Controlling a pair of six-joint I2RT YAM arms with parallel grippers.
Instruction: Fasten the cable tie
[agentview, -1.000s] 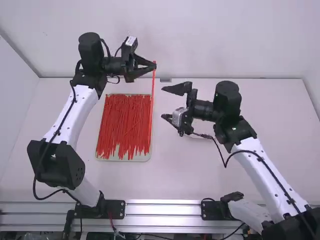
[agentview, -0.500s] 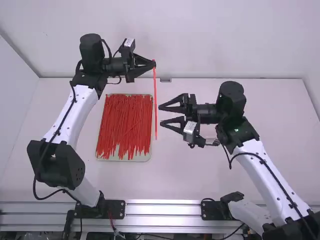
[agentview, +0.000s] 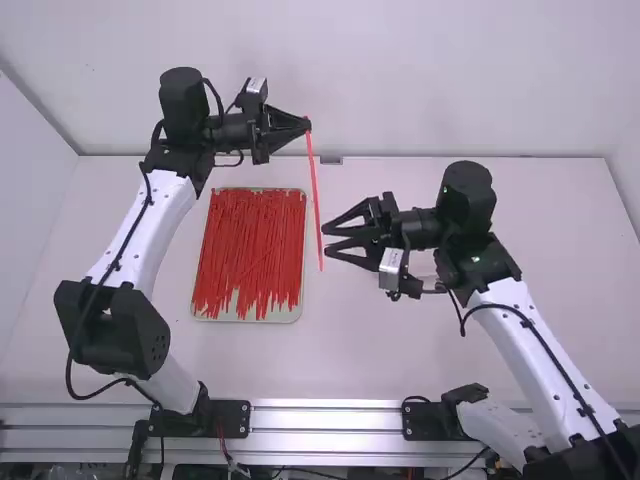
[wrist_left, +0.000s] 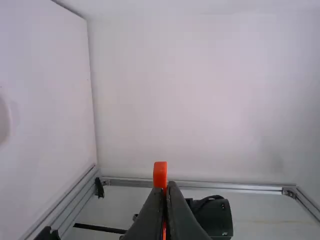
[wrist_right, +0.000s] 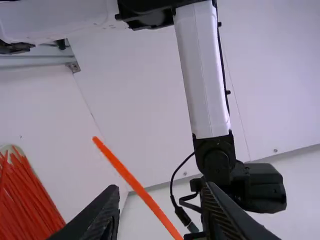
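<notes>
Cable tie: red, single. Head end clenched in left gripper, upper centre of frame. Extending from there clear of the table, long axis near level, tail toward the front. Right gripper: centre of frame, released, fingers spread, far stretch of tail at their mouth, contact not discernible. Nearer arm for tail: right, judged ready to close. Outward: tray left of centre, filled with spare ties, on white table.
</notes>
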